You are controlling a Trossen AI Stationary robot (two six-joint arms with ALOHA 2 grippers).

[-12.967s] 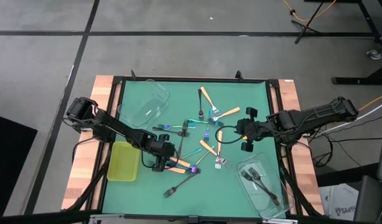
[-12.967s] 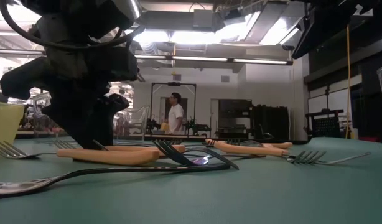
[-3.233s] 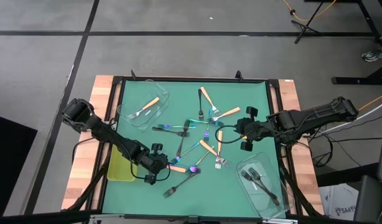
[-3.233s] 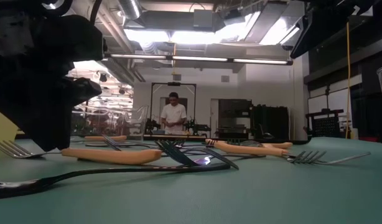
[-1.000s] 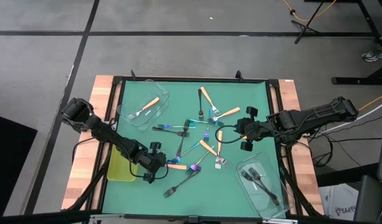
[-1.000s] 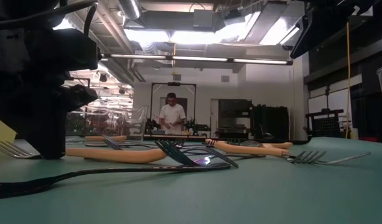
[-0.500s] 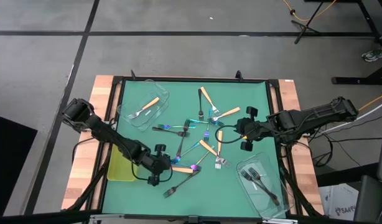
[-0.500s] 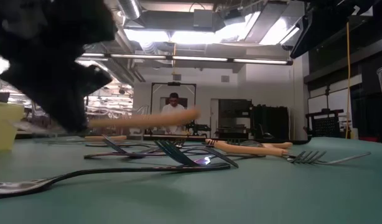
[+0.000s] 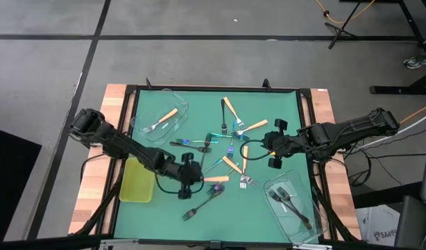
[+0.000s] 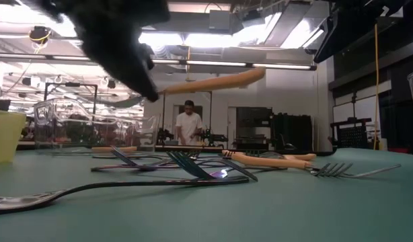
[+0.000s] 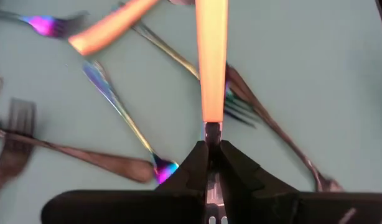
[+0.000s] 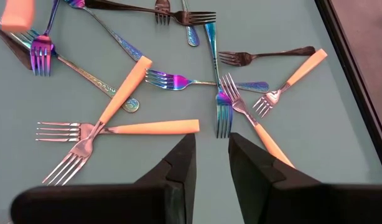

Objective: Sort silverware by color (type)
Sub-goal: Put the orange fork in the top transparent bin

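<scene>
We see a slim fork with an orange-tan handle and silver head [image 9: 214,179] held up off the green table mat [image 9: 268,111]; in the low view it [image 10: 213,82] hangs level in the air, well above the forks lying on the mat. The left gripper [image 9: 194,178] is clenched on the silver head end, and the left wrist view shows the orange handle [image 11: 211,62] running straight out from between its closed dark fingers [image 11: 231,167].

Beneath and just beyond that gripper lie loose iridescent blue-purple forks [image 11: 122,115] and a dark grey-black fork [image 9: 202,203]. Farther from it, toward the mat's middle, more orange-handled forks [image 12: 153,127] cross the iridescent ones.

Behind the left gripper, toward its own arm, sits the yellow-green tray [image 9: 137,180]. A clear plastic tub [image 9: 161,114] with one orange-handled fork is well apart from it.

The right gripper [image 9: 268,150] waits over the mat, its fingers [image 12: 181,163] parted and holding nothing; near it, a second clear tub [image 9: 294,205] contains dark forks.
</scene>
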